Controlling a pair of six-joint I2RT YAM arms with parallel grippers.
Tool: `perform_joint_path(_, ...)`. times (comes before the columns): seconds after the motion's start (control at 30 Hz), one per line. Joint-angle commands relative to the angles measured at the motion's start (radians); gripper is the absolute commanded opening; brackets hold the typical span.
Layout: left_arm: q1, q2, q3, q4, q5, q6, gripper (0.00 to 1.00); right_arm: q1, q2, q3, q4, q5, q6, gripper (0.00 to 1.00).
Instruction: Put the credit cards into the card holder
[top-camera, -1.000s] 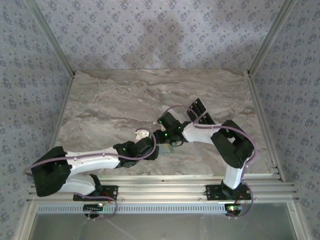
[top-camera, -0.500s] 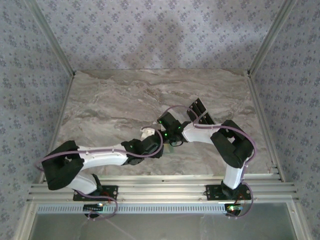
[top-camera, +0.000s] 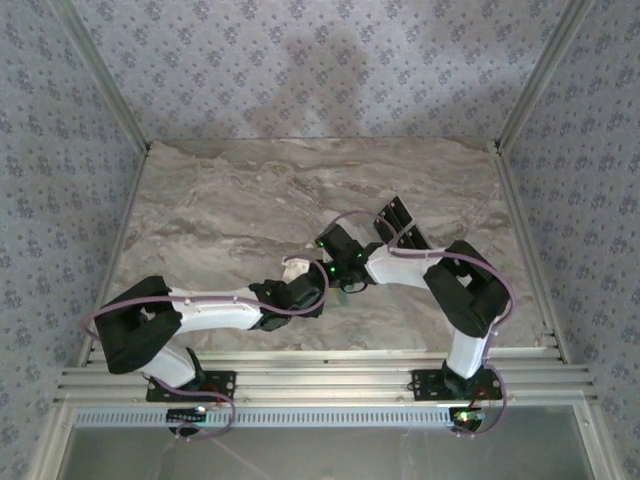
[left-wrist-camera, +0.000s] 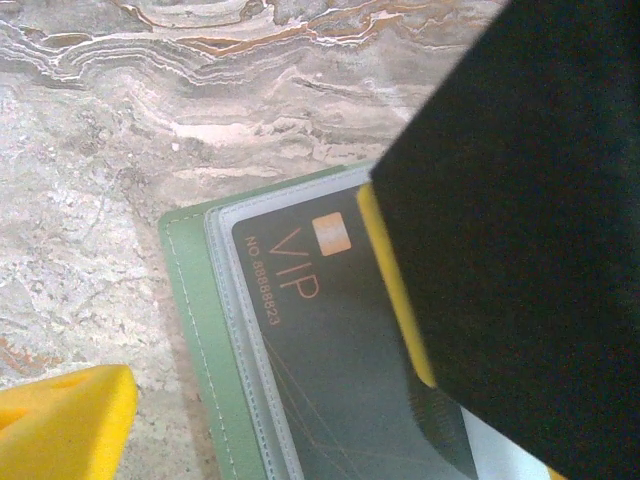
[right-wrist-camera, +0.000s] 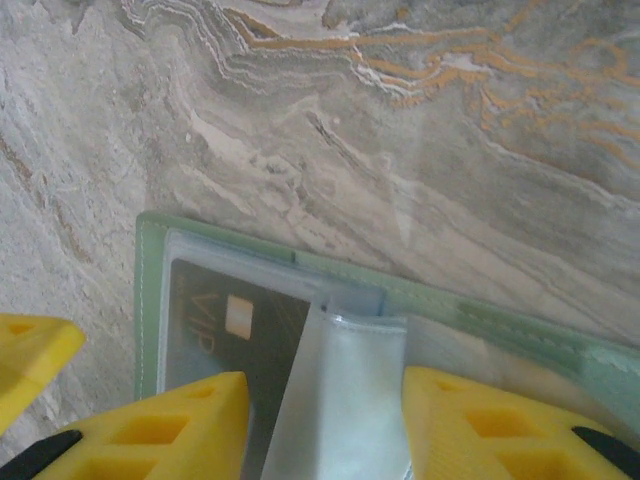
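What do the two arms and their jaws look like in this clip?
The left arm and right arm look alike: white links, bulky black joints, purple cables looping along them, and small green lights near the wrists. The jaws are yellow with diamond-shaped recesses.

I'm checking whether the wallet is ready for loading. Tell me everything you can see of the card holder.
The card holder is a pale sage-green pouch, leather-like with a stitched border, lying open and flat on the marble table. Inside are clear plastic sleeves; one holds a dark card printed VIP. A loose clear leaf stands up between the fingers of the right gripper; whether it is pinched is unclear.
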Motion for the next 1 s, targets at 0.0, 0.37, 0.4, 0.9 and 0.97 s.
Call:
perform_joint_path(0.0,-0.007,0.013,-0.011,0.003,-0.027,-0.021,1.0,-0.02,-0.081,-0.029,-0.072,0.006,0.014,0.47)
perform_joint_path(0.37,-0.007,-0.003,-0.023,0.01,-0.028,-0.026,1.0,-0.061,-0.195,-0.135,-0.019,0.022,0.071,0.47)
perform_joint_path(0.4,-0.007,-0.004,-0.023,0.009,-0.028,-0.027,1.0,-0.061,-0.193,-0.136,-0.013,0.019,0.076,0.47)
perform_joint_path(0.9,-0.007,-0.033,-0.039,0.007,-0.038,-0.027,1.0,-0.029,-0.101,-0.106,0.056,-0.005,0.119,0.47)
perform_joint_path(0.97,-0.007,-0.044,-0.044,0.007,-0.039,-0.027,1.0,-0.026,-0.082,-0.099,0.066,-0.012,0.124,0.47)
